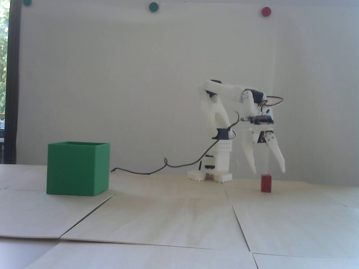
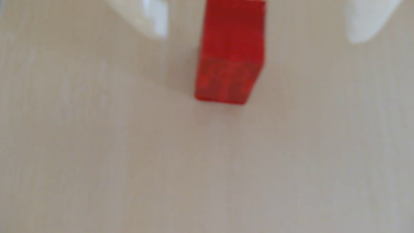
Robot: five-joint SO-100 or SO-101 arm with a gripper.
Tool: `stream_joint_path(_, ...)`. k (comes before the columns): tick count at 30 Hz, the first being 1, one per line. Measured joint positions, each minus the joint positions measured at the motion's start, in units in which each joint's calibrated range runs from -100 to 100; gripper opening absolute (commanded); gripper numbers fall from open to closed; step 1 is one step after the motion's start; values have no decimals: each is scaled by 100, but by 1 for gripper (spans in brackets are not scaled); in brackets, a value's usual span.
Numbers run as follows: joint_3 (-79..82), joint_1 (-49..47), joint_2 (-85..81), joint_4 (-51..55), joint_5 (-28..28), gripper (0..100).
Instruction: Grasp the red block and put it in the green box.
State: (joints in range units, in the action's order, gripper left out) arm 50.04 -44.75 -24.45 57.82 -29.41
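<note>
Fixed view. We see the white plastic arm standing right of centre on the pale wooden table [image 1: 179, 218], bent over so that its two-finger gripper [image 1: 269, 170] points downward. The jaws are spread wide and hold nothing; the fingertips hang just above the small dark-red block [image 1: 266, 183], one to either side of it. We note that the block stands upright on the table, at the right of the frame, apparently untouched. The large bright-green open-topped plastic box [image 1: 78, 171] sits at the left of the frame, well apart from the block. A black cable [image 1: 157, 169] trails from the camera at the arm's wrist toward the box.

Wrist view. The picture is blurred. We see the red block [image 2: 230, 53] at upper centre, running off the top edge, resting on bare wood. Two white fingertips [image 2: 154, 20] enter at the upper left and upper right, each clear of the block, with wood visible in the gaps.

Handling. We judge the block to be light, rigid and not fragile, with flat parallel sides that suit a pinch. We would take hold across two opposite vertical faces, near mid-height. Being slightly taller than wide, it may tip if one finger arrives first, so the closure should be centred.
</note>
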Motion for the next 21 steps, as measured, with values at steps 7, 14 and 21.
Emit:
stream_joint_path(7, 645, 0, 0, -624, 0, 29)
stream_joint_path(14, 680, 0, 0, -724, 0, 27)
stream_joint_path(21, 680, 0, 0, -724, 0, 3)
